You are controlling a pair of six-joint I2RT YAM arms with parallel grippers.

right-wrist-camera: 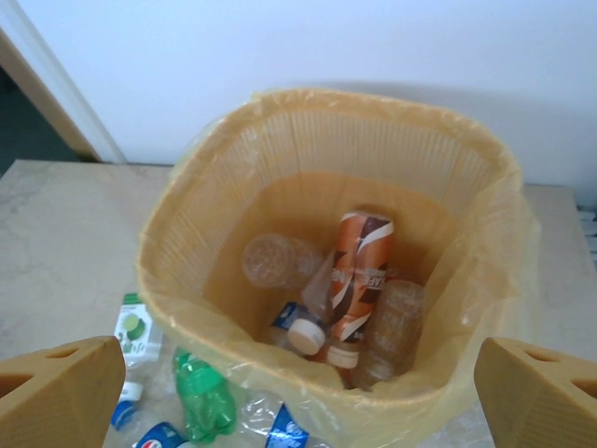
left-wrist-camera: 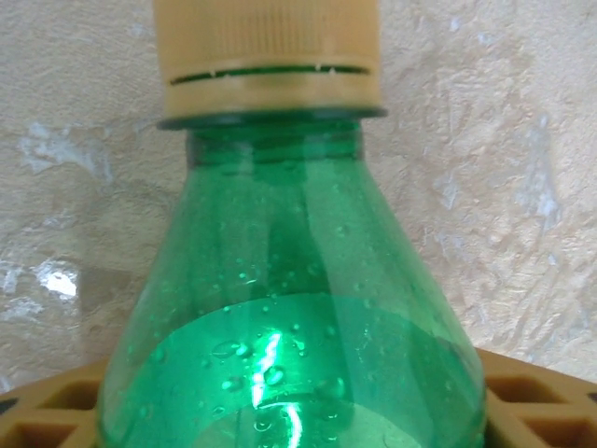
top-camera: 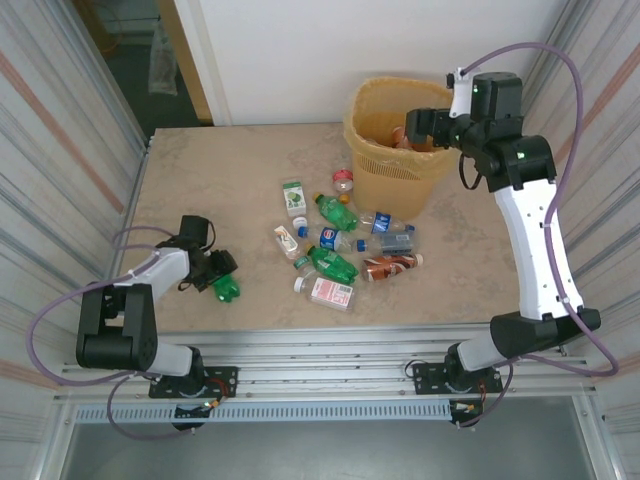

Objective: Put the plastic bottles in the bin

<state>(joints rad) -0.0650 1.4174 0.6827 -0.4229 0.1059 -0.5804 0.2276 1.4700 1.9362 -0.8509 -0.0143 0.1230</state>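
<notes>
While upright, bin (right-wrist-camera: 308,154) with bottles (right-wrist-camera: 362,271) inside

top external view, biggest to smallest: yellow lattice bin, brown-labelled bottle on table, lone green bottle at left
1. yellow lattice plastic bin
2. brown-labelled plastic bottle
3. green plastic bottle, partly covered; rank versus brown-labelled unsure

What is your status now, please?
Left gripper shut on green bottle, low on table. Right gripper open, empty, above bin. Loose bottles mid-table, none blocking.
</notes>
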